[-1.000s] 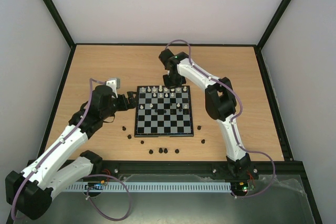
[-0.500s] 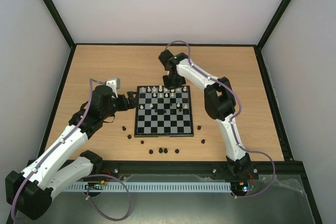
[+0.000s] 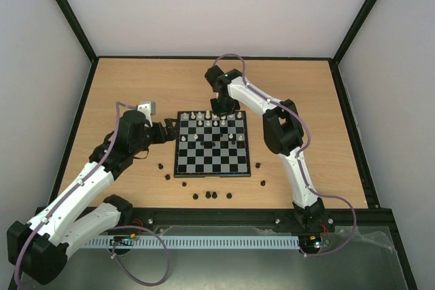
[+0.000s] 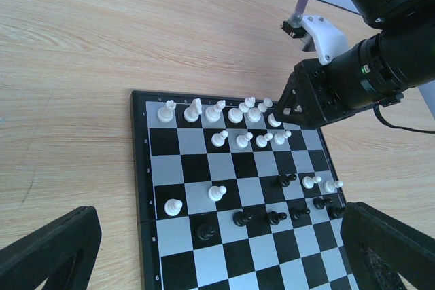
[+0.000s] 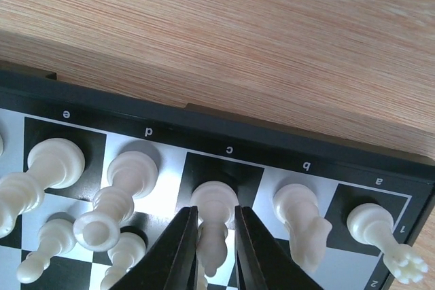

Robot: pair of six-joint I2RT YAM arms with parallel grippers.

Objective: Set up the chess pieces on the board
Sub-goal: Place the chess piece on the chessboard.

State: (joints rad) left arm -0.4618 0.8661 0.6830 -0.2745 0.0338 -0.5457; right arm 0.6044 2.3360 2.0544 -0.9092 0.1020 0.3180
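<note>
Chess piece pinched by downward-pointing right gripper.

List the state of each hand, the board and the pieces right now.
left hand: open wide, empty, beside the board's left edge.
right hand: closed on white piece on c1.
white piece on c1: upright on its square, gripped.
board: partly set; white pieces mostly on the far rows.
loose black pieces: off the board, on the table.

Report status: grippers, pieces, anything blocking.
Left gripper open, beside board left edge. Right gripper closed around white piece on c1. Several black pieces off board, near side. Nothing blocking.
</note>
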